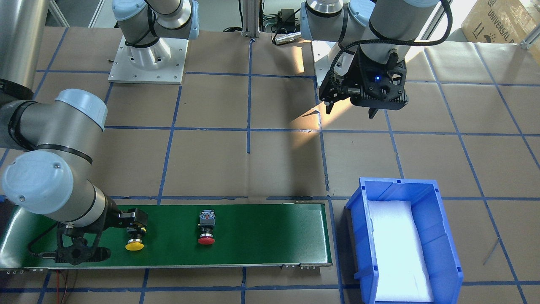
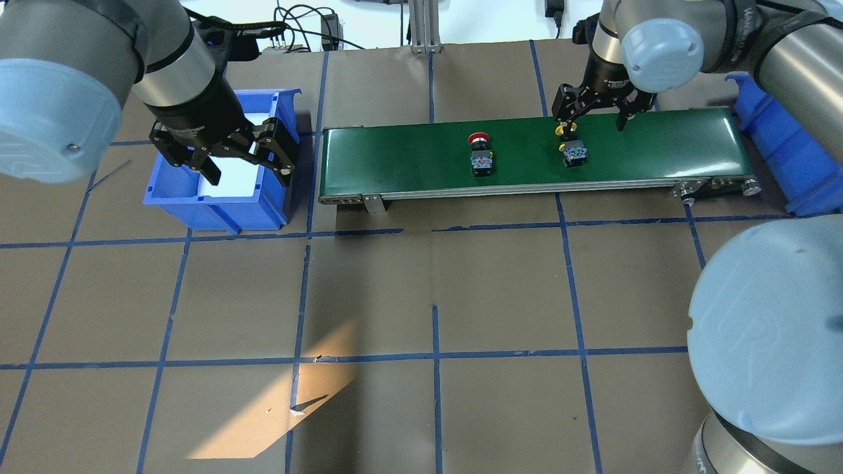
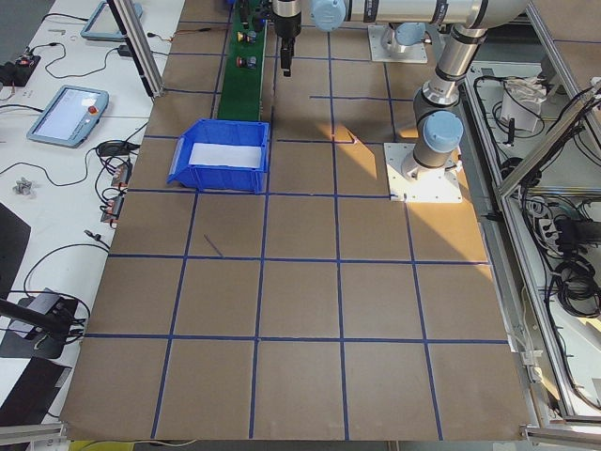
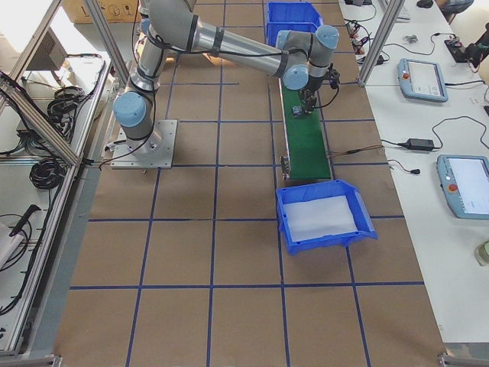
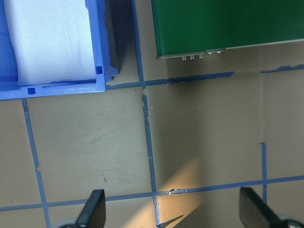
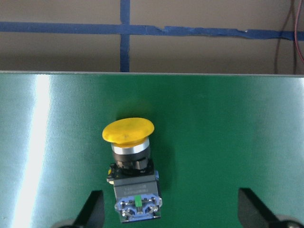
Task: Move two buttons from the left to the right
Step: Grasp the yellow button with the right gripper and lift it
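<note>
The right claw hangs spread wide over the green belt, pinching nothing. Below it the yellow button lies on its side, cap toward the belt's far edge, nearer one finger than the other and not gripped. The red button lies on its side too, further along near the belt's middle, apart from the yellow one. The left claw is also spread and empty, above the brown table on the robot's side of the blue bin, which sits just off the belt's left end
</note>
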Controlling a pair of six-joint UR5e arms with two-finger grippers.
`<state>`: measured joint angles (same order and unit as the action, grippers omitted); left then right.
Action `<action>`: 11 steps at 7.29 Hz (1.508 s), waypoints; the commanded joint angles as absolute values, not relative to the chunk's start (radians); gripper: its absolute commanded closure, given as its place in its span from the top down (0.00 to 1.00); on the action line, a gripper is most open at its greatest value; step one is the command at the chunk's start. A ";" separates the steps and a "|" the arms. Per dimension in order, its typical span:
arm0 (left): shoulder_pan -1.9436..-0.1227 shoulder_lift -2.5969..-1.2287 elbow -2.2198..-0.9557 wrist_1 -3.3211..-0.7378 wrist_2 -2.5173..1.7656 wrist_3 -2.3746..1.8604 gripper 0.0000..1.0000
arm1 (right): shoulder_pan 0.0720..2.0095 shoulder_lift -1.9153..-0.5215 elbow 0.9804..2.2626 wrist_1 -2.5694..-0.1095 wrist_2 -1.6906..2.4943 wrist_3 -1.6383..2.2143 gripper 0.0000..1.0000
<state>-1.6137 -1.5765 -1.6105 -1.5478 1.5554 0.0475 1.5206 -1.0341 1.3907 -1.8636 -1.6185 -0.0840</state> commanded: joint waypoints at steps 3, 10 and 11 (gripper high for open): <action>-1.614 -1.575 -1.612 -1.548 1.555 0.048 1.00 | 1.522 -1.020 1.413 -1.891 -1.618 -0.092 1.00; -1.614 -1.577 -1.614 -1.548 1.555 0.048 1.00 | 1.517 -1.008 1.425 -1.890 -1.623 -0.103 0.27; -1.614 -1.577 -1.614 -1.546 1.555 0.048 1.00 | 1.516 -1.009 1.424 -1.890 -1.624 -0.103 0.27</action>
